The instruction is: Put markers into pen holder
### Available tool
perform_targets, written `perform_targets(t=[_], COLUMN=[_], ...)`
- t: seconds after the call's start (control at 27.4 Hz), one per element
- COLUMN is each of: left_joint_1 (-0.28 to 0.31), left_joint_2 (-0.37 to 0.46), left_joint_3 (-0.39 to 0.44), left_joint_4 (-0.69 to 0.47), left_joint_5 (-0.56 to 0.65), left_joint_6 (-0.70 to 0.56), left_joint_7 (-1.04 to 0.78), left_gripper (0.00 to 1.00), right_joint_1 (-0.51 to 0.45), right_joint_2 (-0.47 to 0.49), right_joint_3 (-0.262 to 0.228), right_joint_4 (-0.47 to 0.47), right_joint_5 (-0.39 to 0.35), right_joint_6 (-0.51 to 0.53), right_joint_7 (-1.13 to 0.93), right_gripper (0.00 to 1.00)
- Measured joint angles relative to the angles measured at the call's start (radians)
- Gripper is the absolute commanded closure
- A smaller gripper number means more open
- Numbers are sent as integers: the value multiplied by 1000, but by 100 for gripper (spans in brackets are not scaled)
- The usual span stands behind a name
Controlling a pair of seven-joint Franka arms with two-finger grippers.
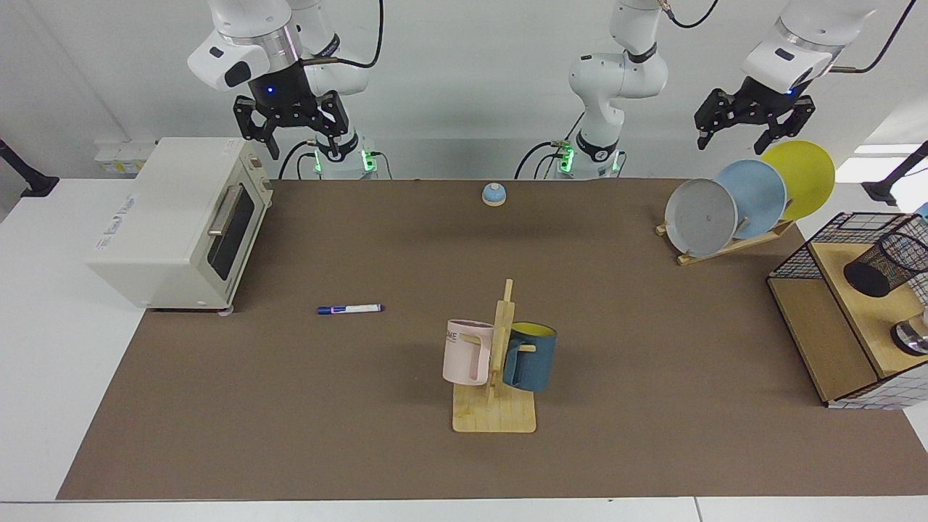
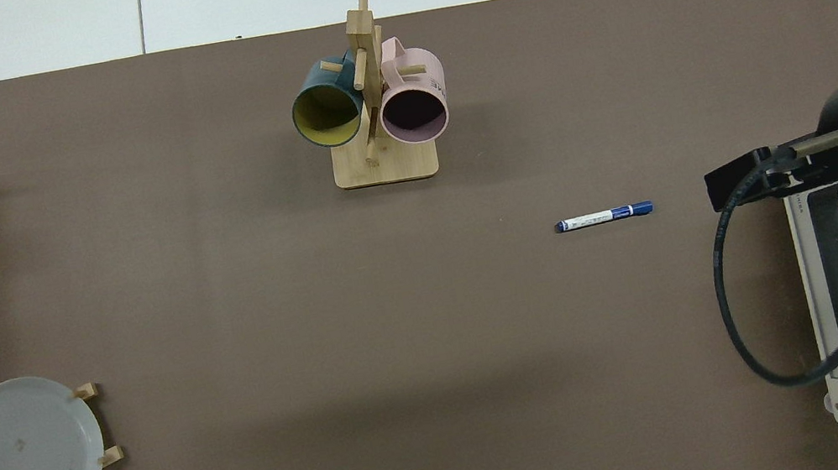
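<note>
- Brown tabletop (image 1: 290, 406), white wall behind; nothing grasped yet.
- Far left: right gripper (image 1: 291, 138) hangs high above the toaster oven (image 1: 174, 225), fingers spread, empty.
- Left of centre: marker (image 1: 349, 309) lies flat on the mat, apart from everything.
- Centre: mug tree (image 1: 500, 362) with pink and blue mugs; bell (image 1: 494, 193) far behind.
- Right: plate rack (image 1: 732, 206); left gripper (image 1: 754, 123) waits above it, fingers released.
- Far right edge: pen holder (image 1: 881, 264) upright on the wire-sided shelf (image 1: 812, 250).
- Risks: slim marker may roll or slip from a flat pinch; the long carry passes the mugs; the holder mouth is easy to miss.
</note>
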Motion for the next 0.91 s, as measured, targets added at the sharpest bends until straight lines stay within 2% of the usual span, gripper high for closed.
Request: perform_targets(t=[0.55, 0.91], left_joint_1=[0, 0], left_joint_2=[0, 0], left_joint_3=[0, 0], left_joint_4=[0, 0], left_joint_5=[0, 0], left_joint_6=[0, 0], left_joint_7=[0, 0], left_gripper=[0, 0], right_joint_1=[-4, -4], right_joint_2=[-3, -3], right_joint_3=[-5, -5], right_joint_4=[0, -1], right_joint_5=[0, 2], right_joint_6=[2, 59], right_joint_7=[0, 0], right_gripper=[0, 0])
